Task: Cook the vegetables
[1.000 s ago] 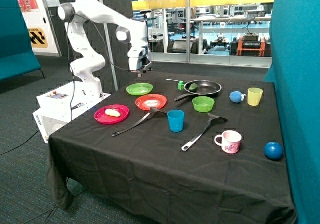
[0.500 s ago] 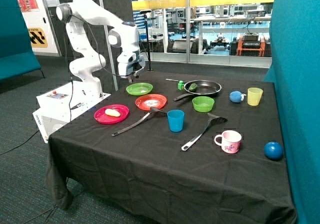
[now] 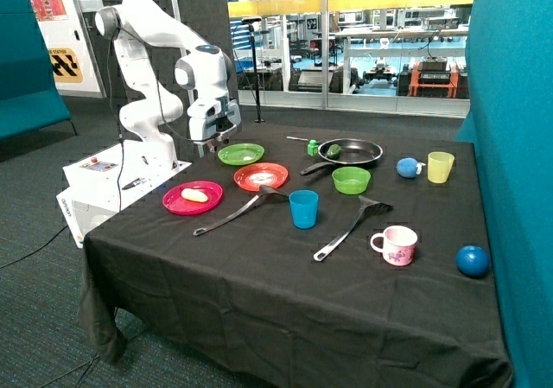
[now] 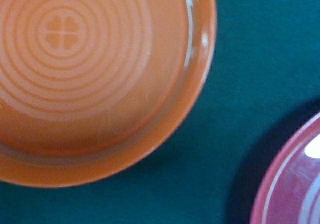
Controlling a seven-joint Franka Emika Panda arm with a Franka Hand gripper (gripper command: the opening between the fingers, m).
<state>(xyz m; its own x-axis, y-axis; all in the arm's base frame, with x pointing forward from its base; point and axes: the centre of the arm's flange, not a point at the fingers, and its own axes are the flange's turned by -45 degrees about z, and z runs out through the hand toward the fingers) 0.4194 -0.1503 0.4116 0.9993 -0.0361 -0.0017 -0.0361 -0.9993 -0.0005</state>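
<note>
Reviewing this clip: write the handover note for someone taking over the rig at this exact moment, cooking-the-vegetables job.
Gripper: above the table's edge beside the green plate, carrying nothing visible; whether it is open or shut cannot be told.
Dark green vegetable: already in the black pan.
Pale yellow vegetable: lying on the pink plate, untouched.
The wrist view shows only the orange plate and the pink plate's rim.
Done: one vegetable in the pan.
Left: pick up the yellow one and put it in the pan.

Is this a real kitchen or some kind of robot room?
Probably a robot lab, not a kitchen. The white robot arm stands by a cloth-covered table of toy dishes, and workbenches with equipment show behind the glass wall.
</note>
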